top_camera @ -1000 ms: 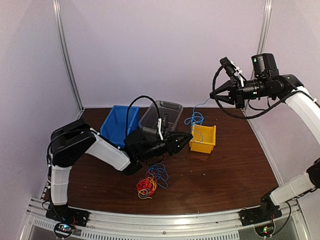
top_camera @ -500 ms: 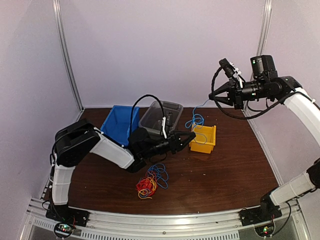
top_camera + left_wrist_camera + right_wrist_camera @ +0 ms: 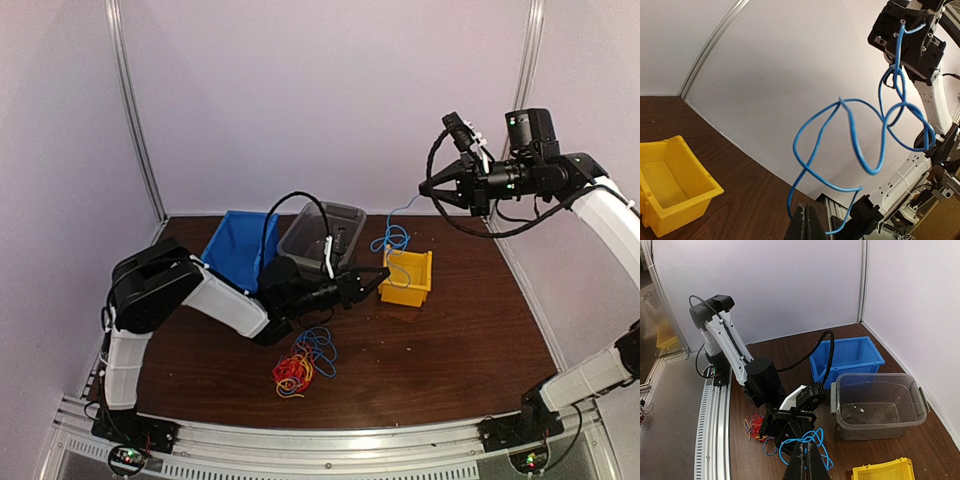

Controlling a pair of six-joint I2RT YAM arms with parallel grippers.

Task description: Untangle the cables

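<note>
right gripper (image 3: 425,188) high and left gripper (image 3: 383,272) low by the yellow bin (image 3: 410,291) both clamp one looped blue cable (image 3: 855,145); pulling apart could cinch its loops into a knot

Pale lilac walls (image 3: 320,100), dark wooden table (image 3: 450,350), aluminium rail (image 3: 330,445) along near edge

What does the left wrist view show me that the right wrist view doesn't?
Left wrist only: the yellow bin's empty inside, and the right claw from outside, pinching the blue cable's top end. Right wrist only: the blue bin, the clear tub, the red and yellow cable bundle, and the left claw from outside. Both: the blue cable's loops hanging between the claws, and part of the yellow bin.
</note>
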